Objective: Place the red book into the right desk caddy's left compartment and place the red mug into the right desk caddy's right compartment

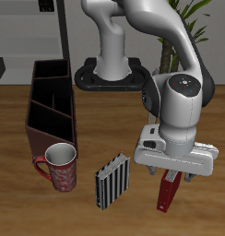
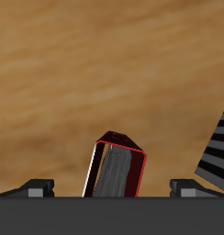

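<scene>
The red book [image 1: 167, 194] stands tilted on the table near its front edge, directly under my gripper [image 1: 167, 177]. In the wrist view the book [image 2: 117, 171] shows its pale page edges between my fingertips [image 2: 36, 187], which stand wide apart and do not touch it, so the gripper [image 2: 114, 189] is open. The red mug [image 1: 61, 167] stands upright at the near end of the desk caddy [image 1: 50, 111], well away from the gripper. The caddy is a long dark box with inner dividers, and nothing shows inside it.
A black-and-white striped book [image 1: 112, 181] stands between the mug and the red book; its edge also shows in the wrist view [image 2: 216, 151]. My base [image 1: 110, 76] stands at the table's back, beside the caddy's far end.
</scene>
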You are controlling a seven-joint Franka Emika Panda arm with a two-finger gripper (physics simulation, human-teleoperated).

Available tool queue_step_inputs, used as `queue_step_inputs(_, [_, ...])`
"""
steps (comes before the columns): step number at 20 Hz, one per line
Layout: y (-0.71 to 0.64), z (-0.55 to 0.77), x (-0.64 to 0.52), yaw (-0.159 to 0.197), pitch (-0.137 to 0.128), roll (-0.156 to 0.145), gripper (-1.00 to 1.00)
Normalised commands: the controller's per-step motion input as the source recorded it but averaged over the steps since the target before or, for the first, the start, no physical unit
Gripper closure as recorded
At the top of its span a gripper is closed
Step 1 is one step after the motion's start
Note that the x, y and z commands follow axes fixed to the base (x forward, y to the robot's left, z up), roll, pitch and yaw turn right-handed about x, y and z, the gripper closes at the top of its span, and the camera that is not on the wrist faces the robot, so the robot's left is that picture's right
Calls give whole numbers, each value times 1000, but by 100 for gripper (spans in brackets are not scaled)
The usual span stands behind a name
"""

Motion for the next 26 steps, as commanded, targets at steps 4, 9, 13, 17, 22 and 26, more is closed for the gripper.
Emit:
queue_step_inputs(4, [2,-167,-18,-12,24,-1,100])
queue_step_inputs(9, [-43,28,-26,13,-1,-8,100])
queue_step_inputs(13, [-66,224,-122,-34,-10,3,100])
queue_step_inputs(17, [-102,432,-216,35,-32,-23,100])
queue_step_inputs(22, [-156,424,-358,37,-43,13,100])
queue_step_inputs(26, [-172,258,-279,41,-31,18,100])
